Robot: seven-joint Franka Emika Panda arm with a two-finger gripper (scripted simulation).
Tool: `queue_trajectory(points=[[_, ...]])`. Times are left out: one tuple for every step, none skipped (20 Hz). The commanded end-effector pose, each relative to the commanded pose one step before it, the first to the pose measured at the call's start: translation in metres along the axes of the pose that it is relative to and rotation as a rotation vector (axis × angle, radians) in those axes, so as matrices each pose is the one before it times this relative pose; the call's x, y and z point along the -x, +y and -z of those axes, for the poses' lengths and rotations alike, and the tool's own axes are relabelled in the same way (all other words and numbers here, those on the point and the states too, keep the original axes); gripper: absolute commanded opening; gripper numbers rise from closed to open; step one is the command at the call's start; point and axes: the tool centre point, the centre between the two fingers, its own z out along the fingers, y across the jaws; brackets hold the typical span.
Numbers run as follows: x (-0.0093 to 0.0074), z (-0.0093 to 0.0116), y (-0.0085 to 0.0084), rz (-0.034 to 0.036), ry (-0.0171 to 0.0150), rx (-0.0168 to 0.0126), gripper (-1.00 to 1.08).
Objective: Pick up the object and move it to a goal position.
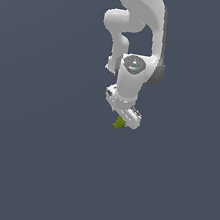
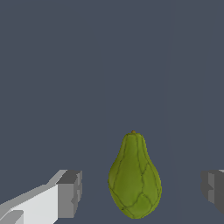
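The object (image 2: 134, 177) is a small olive-green, pear-shaped lumpy item lying on the grey floor. In the wrist view it sits between my two grey fingertips (image 2: 70, 192), with clear gaps on both sides, so nothing touches it. My gripper (image 2: 142, 190) is open around it. In the exterior view the object (image 1: 118, 123) peeks out just under the white hand of the arm, and my gripper (image 1: 123, 119) points down over it; most of the object is hidden by the hand there.
The white arm (image 1: 139, 41) comes down from the top of the exterior view. A plain dark grey floor (image 1: 32, 160) lies all around.
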Motion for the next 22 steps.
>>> queue_trajectory(points=[[0.0049, -0.0031, 0.00145, -0.06286, 0.00249, -0.00067, 1.0], [0.00189, -0.0012, 0.00072, -0.0245, 0.00095, -0.00027, 1.0], [0.00186, -0.00119, 0.00079, -0.02451, 0.00095, -0.00029, 1.0], [0.00183, -0.00118, 0.00085, -0.02453, 0.00096, -0.00032, 1.0], [0.00181, -0.00117, 0.00091, -0.02453, 0.00096, -0.00035, 1.0], [0.00177, -0.00116, 0.00097, -0.02454, 0.00096, -0.00037, 1.0], [0.00174, -0.00114, 0.00103, -0.02456, 0.00097, -0.0004, 1.0], [0.00169, -0.00112, 0.00108, -0.02432, 0.00096, -0.00042, 1.0], [0.00157, -0.00106, 0.00108, -0.02318, 0.00091, -0.00043, 1.0], [0.00145, -0.00099, 0.00107, -0.02192, 0.00086, -0.00043, 1.0], [0.00134, -0.00092, 0.00105, -0.02068, 0.00081, -0.00042, 1.0], [0.00123, -0.00086, 0.00102, -0.01943, 0.00076, -0.00041, 1.0], [0.00113, -0.0008, 0.00098, -0.01818, 0.00071, -0.0004, 1.0], [0.00102, -0.00074, 0.00094, -0.01694, 0.00066, -0.00039, 1.0], [0.00093, -0.00068, 0.00089, -0.01568, 0.00061, -0.00037, 1.0], [0.00083, -0.00062, 0.00084, -0.01444, 0.00056, -0.00035, 1.0], [0.00075, -0.00056, 0.00078, -0.01318, 0.00051, -0.00033, 1.0], [0.00066, -0.0005, 0.00072, -0.01194, 0.00046, -0.00031, 1.0], [0.00059, -0.00045, 0.00065, -0.01066, 0.00041, -0.00028, 1.0], [0.00051, -0.00039, 0.00058, -0.00941, 0.00036, -0.00025, 1.0], [0.00044, -0.00034, 0.00051, -0.00816, 0.00031, -0.00022, 1.0], [0.00036, -0.00029, 0.00044, -0.00691, 0.00026, -0.00019, 1.0]])
